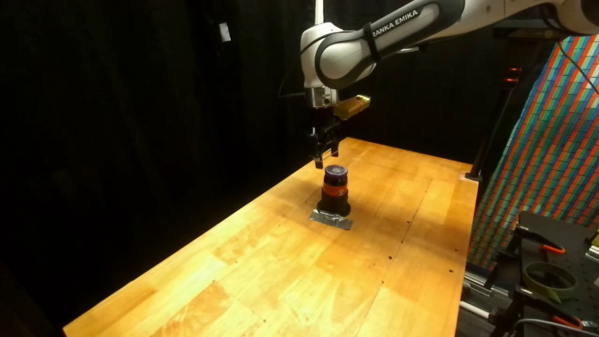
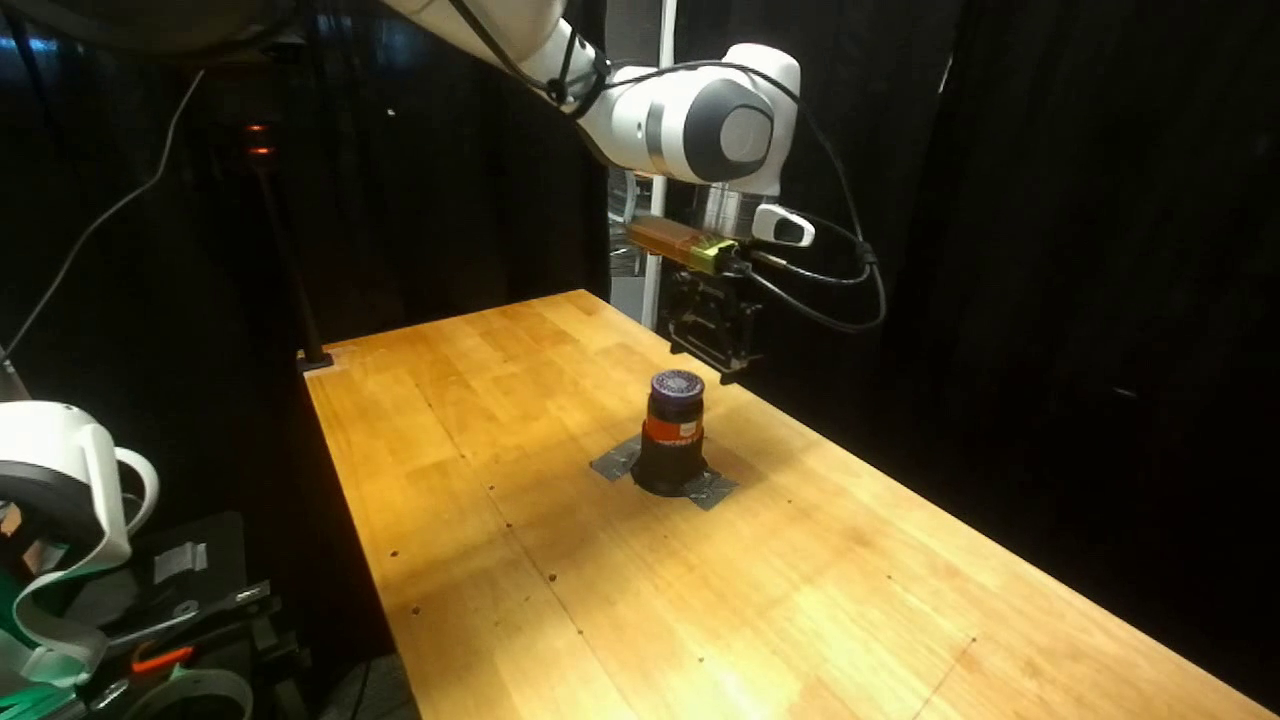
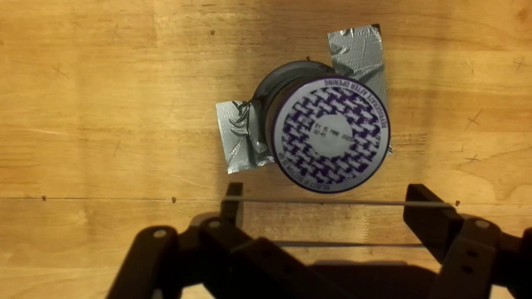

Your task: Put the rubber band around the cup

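Note:
The cup [image 1: 336, 189] is a short upright cylinder, dark at the top with an orange-red middle. It stands in a black holder [image 1: 333, 205] on the wooden table [image 1: 299, 281]. It also shows in an exterior view [image 2: 673, 430]. The wrist view shows its round purple-and-white lid [image 3: 332, 135] from above. My gripper [image 3: 324, 197] is open. A thin pale rubber band [image 3: 324, 202] is stretched around its two fingers, with two strands crossing between them. In both exterior views the gripper [image 1: 326, 160] is above and beside the cup, apart from it. The lid lies ahead of the fingertips in the wrist view.
Pieces of silver tape [image 3: 245, 137] run from the holder's base onto the table. A dark post [image 1: 491, 126] stands at a table corner. A side cart with a tape roll [image 1: 551, 281] and clamps is beside the table. Dark curtains [image 2: 1050, 250] hang behind.

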Available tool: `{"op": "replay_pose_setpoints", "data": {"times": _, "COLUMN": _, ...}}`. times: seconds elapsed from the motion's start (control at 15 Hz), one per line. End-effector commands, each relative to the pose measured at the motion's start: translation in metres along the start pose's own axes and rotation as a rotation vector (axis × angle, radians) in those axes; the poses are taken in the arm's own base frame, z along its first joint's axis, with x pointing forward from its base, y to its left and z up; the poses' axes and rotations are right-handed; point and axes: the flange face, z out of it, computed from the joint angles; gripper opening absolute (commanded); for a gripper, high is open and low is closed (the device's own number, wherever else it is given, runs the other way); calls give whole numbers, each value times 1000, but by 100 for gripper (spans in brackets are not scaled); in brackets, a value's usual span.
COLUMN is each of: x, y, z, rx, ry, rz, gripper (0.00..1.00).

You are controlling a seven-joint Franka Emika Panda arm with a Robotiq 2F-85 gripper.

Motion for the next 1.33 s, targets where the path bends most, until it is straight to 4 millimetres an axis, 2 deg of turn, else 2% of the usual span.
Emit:
{"op": "replay_pose_setpoints", "data": {"times": 0.0, "x": 26, "y": 3, "z": 8, "rx": 37, "ry": -45, "rz": -16, "gripper": 100}}
{"op": "replay_pose_setpoints", "data": {"times": 0.4, "x": 34, "y": 9, "z": 29, "rx": 79, "ry": -127, "rz": -27, "gripper": 100}}
{"op": "replay_pose_setpoints", "data": {"times": 0.8, "x": 20, "y": 17, "z": 44, "rx": 133, "ry": -238, "rz": -31, "gripper": 100}}
{"op": "replay_pose_setpoints", "data": {"times": 1.27, "x": 2, "y": 31, "z": 46, "rx": 171, "ry": -255, "rz": 11, "gripper": 100}}
